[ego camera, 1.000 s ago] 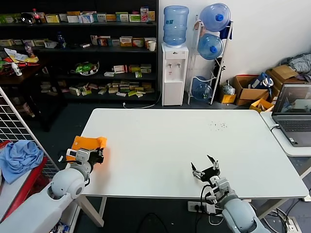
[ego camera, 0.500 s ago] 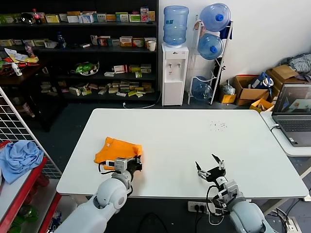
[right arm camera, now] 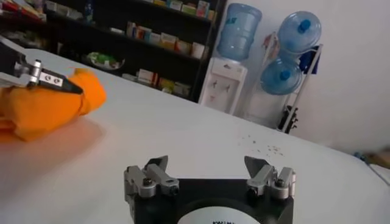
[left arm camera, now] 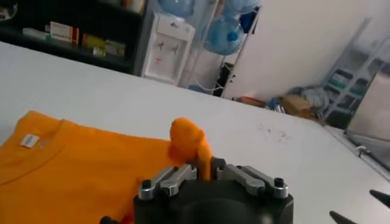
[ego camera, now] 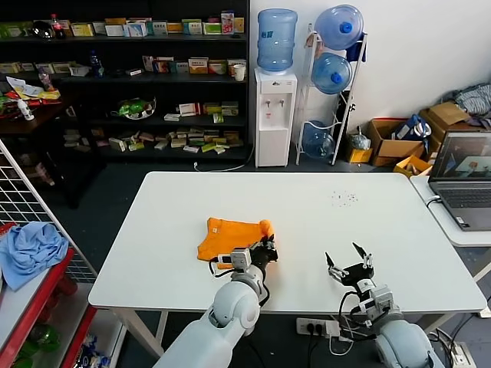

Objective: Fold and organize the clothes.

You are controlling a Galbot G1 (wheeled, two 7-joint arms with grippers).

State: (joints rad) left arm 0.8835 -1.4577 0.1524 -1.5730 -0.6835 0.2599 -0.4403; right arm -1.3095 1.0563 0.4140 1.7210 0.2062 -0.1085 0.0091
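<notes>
The left pincer (ego camera: 265,249) pinches a raised fold of the orange T-shirt (ego camera: 230,234), which lies left of centre on the white surface (ego camera: 345,222). At its 3 o'clock, the right pincer (ego camera: 349,266) hovers spread wide, holding nothing.

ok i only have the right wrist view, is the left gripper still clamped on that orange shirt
Observer: In the left wrist view, a pinched fold of the orange T-shirt stands up between the left gripper fingers; the jaws sit close around it.
Operator: which part of the shirt faces that camera
Observer: The collar with its white neck label.
Operator: where is it on the table
Observer: In the head view, the shirt lies near the middle of the white table, towards the front edge.
Operator: and my right gripper
Observer: The right gripper is open near the front edge, apart from the shirt.
</notes>
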